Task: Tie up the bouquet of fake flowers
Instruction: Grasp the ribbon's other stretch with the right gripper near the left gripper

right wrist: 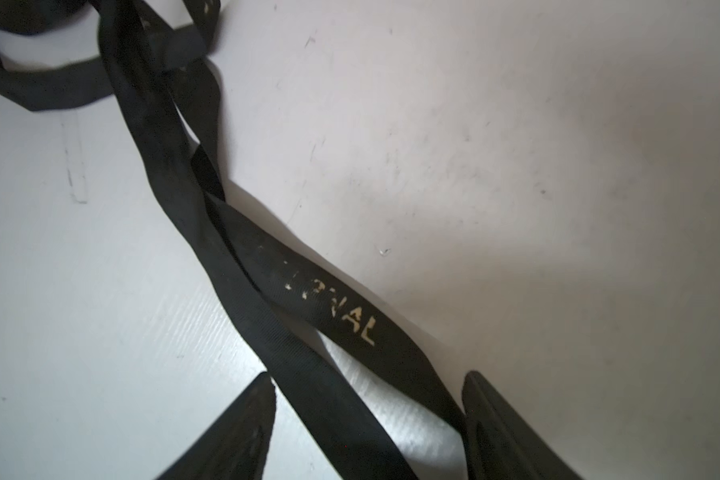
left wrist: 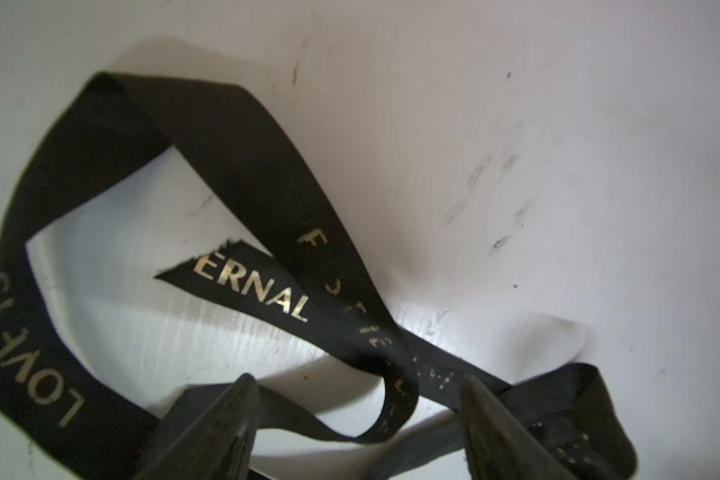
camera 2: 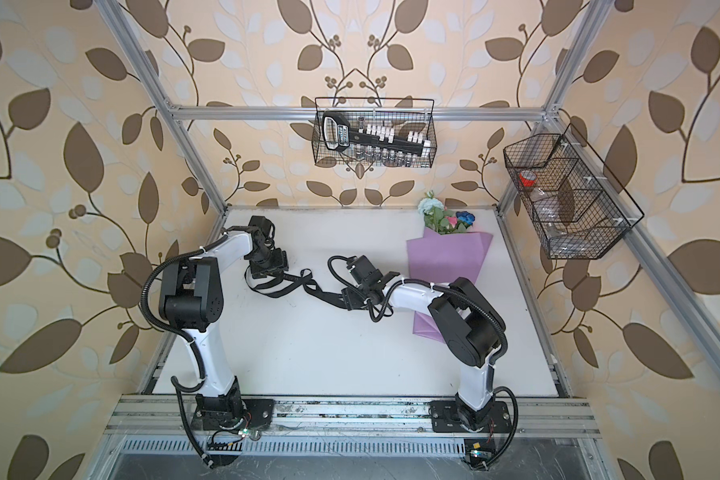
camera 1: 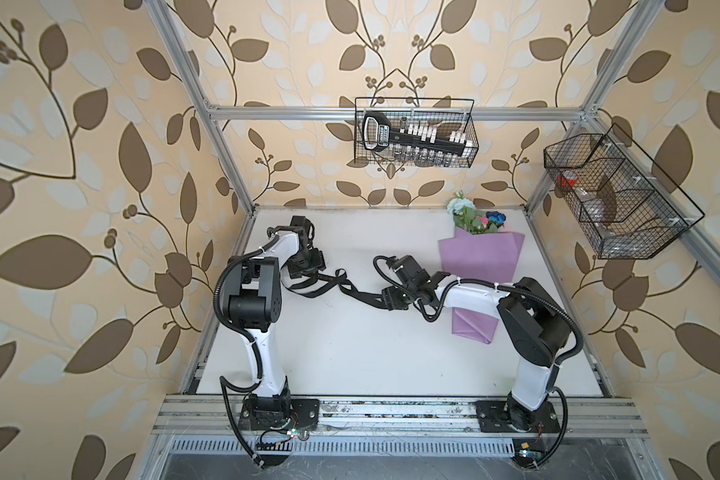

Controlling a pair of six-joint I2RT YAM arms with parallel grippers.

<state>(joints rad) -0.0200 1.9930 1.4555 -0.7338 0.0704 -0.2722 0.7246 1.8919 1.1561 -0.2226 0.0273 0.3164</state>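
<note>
The bouquet of fake flowers (camera 1: 481, 257) (camera 2: 447, 259) lies at the back right of the white table, wrapped in lilac paper, with pale blue, pink and dark blue blooms (camera 1: 470, 218) toward the back wall. My right arm crosses over its lower part. A long black ribbon (camera 1: 341, 286) (camera 2: 308, 286) with gold lettering lies tangled between the grippers. My left gripper (camera 1: 308, 274) (left wrist: 356, 386) is open low over a ribbon loop (left wrist: 267, 199), which curls between its fingers (left wrist: 221, 424). My right gripper (camera 1: 385, 297) (right wrist: 368, 382) is open, with two ribbon strands (right wrist: 329, 307) running between its fingers (right wrist: 499, 419).
A wire basket (camera 1: 414, 133) holding a black tool hangs on the back wall. A second wire basket (camera 1: 612, 195) hangs on the right frame. Aluminium posts (camera 1: 225, 158) stand at the table's corners, and a rail (camera 1: 391, 411) with both arm bases runs along the front.
</note>
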